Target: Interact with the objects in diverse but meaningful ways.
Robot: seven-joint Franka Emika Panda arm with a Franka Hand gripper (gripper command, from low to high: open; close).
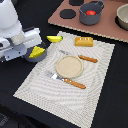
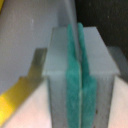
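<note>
Cheese wedge (image 1: 36,51) lies in a grey bowl (image 1: 41,57) beside the gripper (image 2: 80,87), whose jaws are pressed together, pinching the bowl's rim.

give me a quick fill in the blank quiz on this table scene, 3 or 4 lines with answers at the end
1. The red tomato sits inside a grey ____.
2. The round tan plate lies between the knife and the ____.
3. The bread loaf lies on the striped ____.
4. In the wrist view the green-padded jaws are ____.

Missing words: pot; fork; placemat; closed
</note>
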